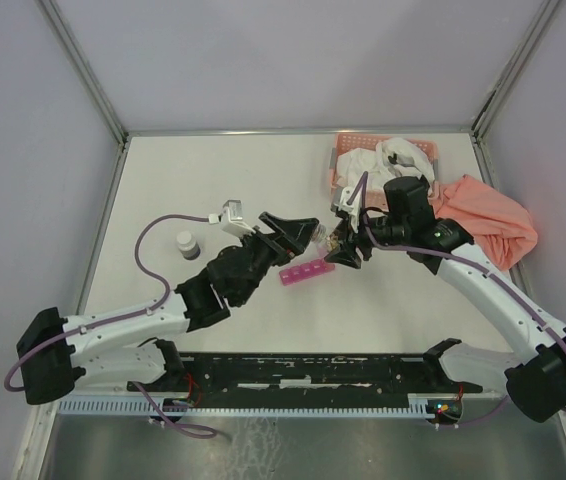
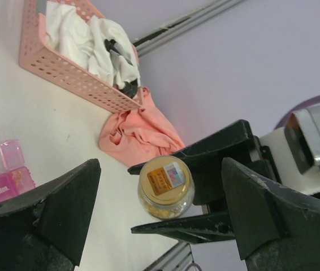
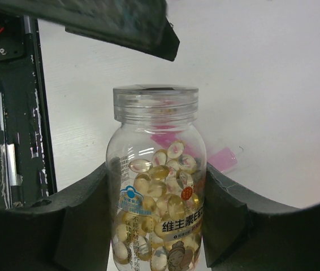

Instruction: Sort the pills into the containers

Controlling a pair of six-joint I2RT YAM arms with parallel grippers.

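Right gripper [image 3: 157,192]: closed on the body of the pill bottle [image 3: 156,169], one pad on either side, holding it above the middle of the table.
Table [image 1: 213,180]: white and flat, carrying everything else.
Basket [image 2: 69,73]: salmon lattice, sat in the far right corner with white fabric heaped inside.
Cloth [image 1: 488,220]: orange and crumpled, lay at the right edge just beside the basket.
Left gripper [image 2: 160,169]: spread wide, holding nothing, facing the bottle's lidded end.
Bottle handling: clear, rigid and smooth, likely light; the lid was on. The ribbed lid rim looked like the place for the free gripper to grip and twist.
Containers [image 1: 308,272]: a slim magenta strip of square compartments, lay on the table near the middle, just toward the near edge from both grippers. Thin stiff plastic, probably light and apt to slide; best steadied by its long sides.
Small vial [image 1: 188,243]: stood toward the left edge, well apart.
Pills [image 3: 160,186]: yellow softgels inside the bottle; small, probably slippery and squashy, better poured than pinched.
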